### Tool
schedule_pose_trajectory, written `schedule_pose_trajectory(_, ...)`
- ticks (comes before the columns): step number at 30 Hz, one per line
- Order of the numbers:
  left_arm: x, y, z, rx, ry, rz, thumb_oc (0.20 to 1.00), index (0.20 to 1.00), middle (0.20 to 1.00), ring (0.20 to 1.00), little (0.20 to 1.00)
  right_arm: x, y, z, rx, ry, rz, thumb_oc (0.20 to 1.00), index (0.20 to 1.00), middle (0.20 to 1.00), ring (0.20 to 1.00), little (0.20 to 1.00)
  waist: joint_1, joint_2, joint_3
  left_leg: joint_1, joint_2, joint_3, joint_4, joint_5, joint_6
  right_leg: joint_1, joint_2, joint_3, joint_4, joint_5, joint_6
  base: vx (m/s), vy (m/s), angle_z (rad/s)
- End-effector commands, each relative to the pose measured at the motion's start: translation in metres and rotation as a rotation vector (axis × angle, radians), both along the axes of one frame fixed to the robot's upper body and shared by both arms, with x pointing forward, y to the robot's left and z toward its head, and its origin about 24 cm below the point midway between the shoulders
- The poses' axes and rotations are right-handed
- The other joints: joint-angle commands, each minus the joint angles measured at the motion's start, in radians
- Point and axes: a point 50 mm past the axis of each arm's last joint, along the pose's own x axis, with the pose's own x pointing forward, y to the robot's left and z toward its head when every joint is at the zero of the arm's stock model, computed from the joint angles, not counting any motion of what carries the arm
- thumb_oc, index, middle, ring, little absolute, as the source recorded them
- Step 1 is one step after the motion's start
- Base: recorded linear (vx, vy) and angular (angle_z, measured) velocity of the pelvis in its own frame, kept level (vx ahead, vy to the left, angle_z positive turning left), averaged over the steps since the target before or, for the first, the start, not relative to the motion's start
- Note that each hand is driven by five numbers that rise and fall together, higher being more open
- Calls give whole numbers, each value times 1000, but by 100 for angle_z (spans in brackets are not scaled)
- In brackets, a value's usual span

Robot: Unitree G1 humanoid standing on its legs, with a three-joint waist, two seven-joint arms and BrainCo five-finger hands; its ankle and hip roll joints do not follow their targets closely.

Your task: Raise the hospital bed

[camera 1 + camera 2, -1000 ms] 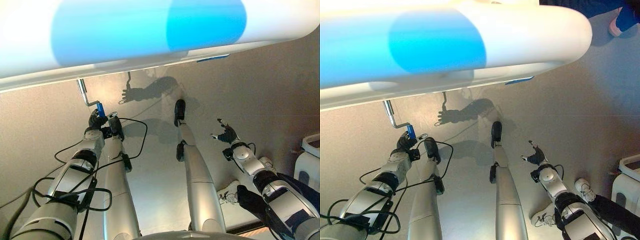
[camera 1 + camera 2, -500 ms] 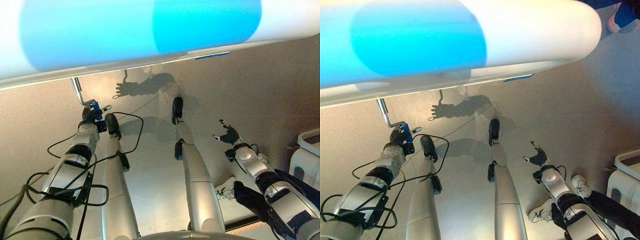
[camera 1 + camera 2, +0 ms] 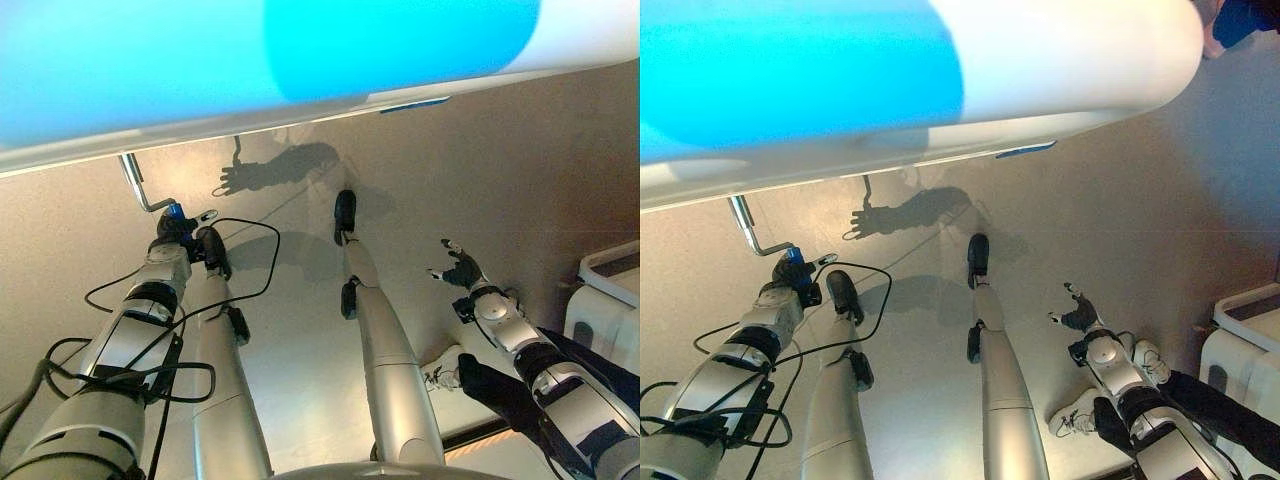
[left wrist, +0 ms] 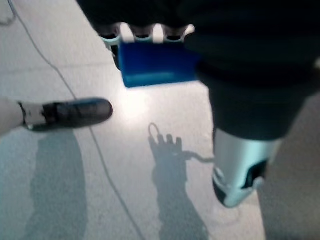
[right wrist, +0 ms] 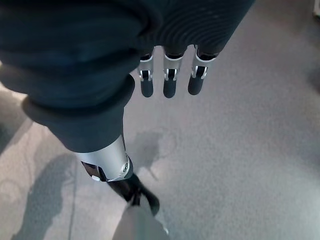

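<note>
The hospital bed's white and blue footboard (image 3: 300,60) spans the far side. Under it at the left hangs a bent metal crank (image 3: 135,185) ending in a blue handle (image 3: 172,211). My left hand (image 3: 172,230) is stretched out low and open at that handle. In the left wrist view the fingers (image 4: 142,32) stand straight behind the blue handle (image 4: 155,65). My right hand (image 3: 460,270) hovers above the floor at the right, well away from the crank. Its fingers (image 5: 167,80) hang straight and hold nothing.
A white cart (image 3: 605,300) stands at the right edge. A person's dark trouser leg (image 3: 500,390) and white shoe (image 3: 442,368) lie close by my right arm. Another person in blue (image 3: 1240,15) stands beyond the bed's far corner. Grey floor (image 3: 300,330) stretches below.
The whole picture has slid left, so the camera moved. My left hand stays open at the blue handle, and the right hand keeps its pose.
</note>
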Motion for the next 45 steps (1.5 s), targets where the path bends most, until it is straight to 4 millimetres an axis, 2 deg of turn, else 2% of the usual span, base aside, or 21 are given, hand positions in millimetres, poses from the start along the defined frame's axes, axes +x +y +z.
schedule_pose_trajectory(1,-15,13,-18,11,68,30,200,200,200,200,200,-18,-20,-13,-14,60,-41,1000,1000,1000,1000,1000,-3,22,-33,-64,-17,-38,46,-27,58,2,-4,19,4,-45,71,0,0,0)
schedule_pose_trajectory(23,-15,13,-17,29,66,23,200,200,200,200,200,-21,-21,-14,-16,65,-28,1000,1000,1000,1000,1000,0,23,-32,-49,-19,-40,29,-17,52,10,-2,12,9,-48,69,0,0,0)
schedule_pose_trajectory(28,-8,1,-12,48,41,-28,200,200,200,200,200,-22,-21,-15,-26,76,-21,1000,1000,1000,1000,1000,0,23,-27,-31,-23,-37,12,-7,48,24,-2,10,5,-45,70,0,0,0)
schedule_pose_trajectory(35,7,-30,-2,81,-26,-156,200,200,200,200,200,-26,-20,-19,-29,93,-13,1000,1000,1000,1000,1000,-4,25,-15,-6,-24,-31,-2,2,44,41,1,10,4,-45,69,0,0,0)
schedule_pose_trajectory(36,12,-44,5,94,-67,-211,200,200,200,200,200,-27,-21,-21,-35,102,-7,1000,1000,1000,1000,1000,-4,27,-9,5,-24,-28,-8,5,42,48,1,13,3,-43,69,0,0,0)
schedule_pose_trajectory(41,20,-91,30,148,-206,-440,200,200,200,200,200,-34,-24,-22,-52,111,15,1000,1000,1000,1000,1000,-11,42,0,20,-27,-21,-17,11,42,54,1,17,5,-42,69,0,0,0)
schedule_pose_trajectory(45,15,-115,43,142,-294,-578,200,200,200,200,200,-43,-30,-27,-64,143,16,1000,1000,1000,1000,1000,-11,61,5,29,-30,-16,-19,11,44,56,2,23,8,-43,70,0,0,0)
